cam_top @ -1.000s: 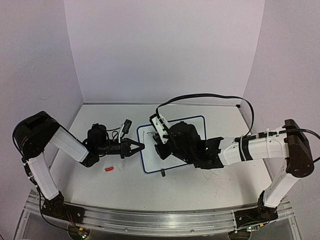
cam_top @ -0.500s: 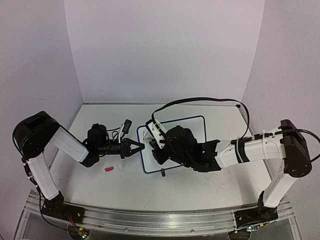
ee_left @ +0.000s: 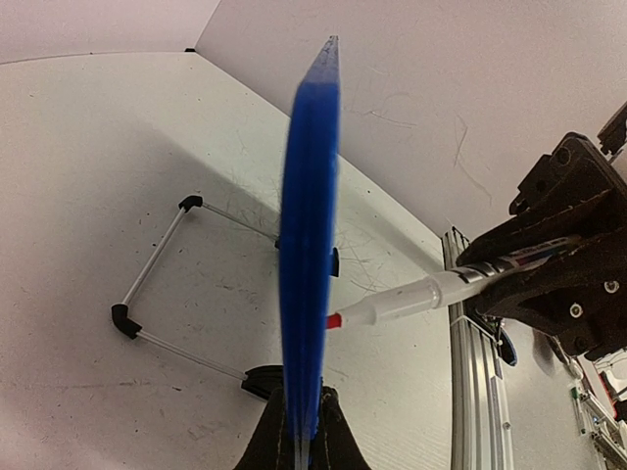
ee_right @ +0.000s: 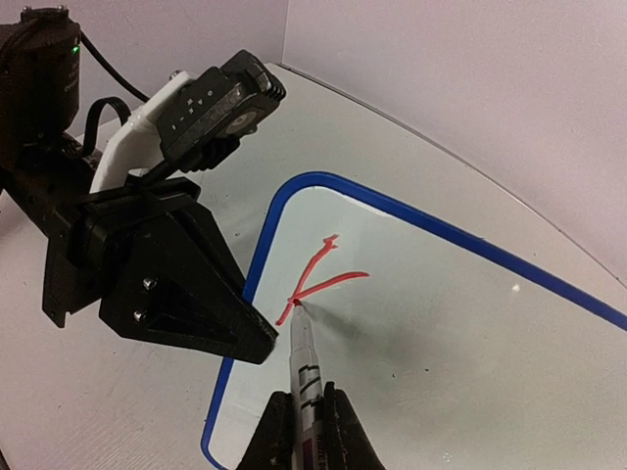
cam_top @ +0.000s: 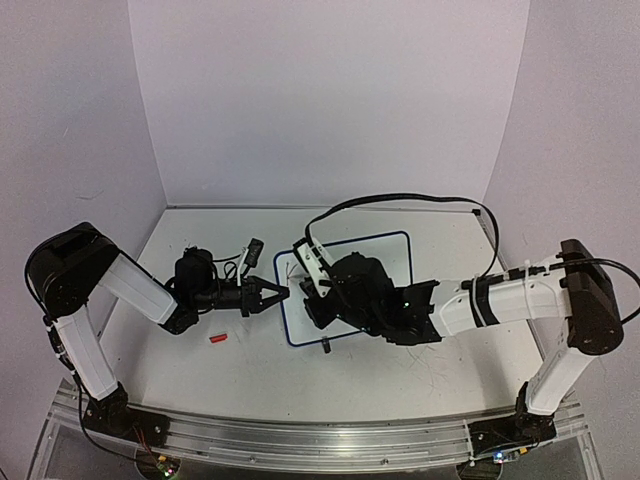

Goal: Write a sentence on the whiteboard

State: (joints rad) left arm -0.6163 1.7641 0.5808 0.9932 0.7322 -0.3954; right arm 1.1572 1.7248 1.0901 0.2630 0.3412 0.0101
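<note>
On the whiteboard [ee_right: 460, 333], a lone red handwritten letter [ee_right: 315, 279], seemingly a "K"; print on the marker [ee_right: 306, 377] unreadable.

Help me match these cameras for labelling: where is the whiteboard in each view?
Top external: whiteboard at centre, partly under the right arm.
Left wrist: edge-on, its blue rim down the middle.
Right wrist: fills the lower right, red strokes on it.
Shared landmark: the left end effector clamped on its left edge.
</note>
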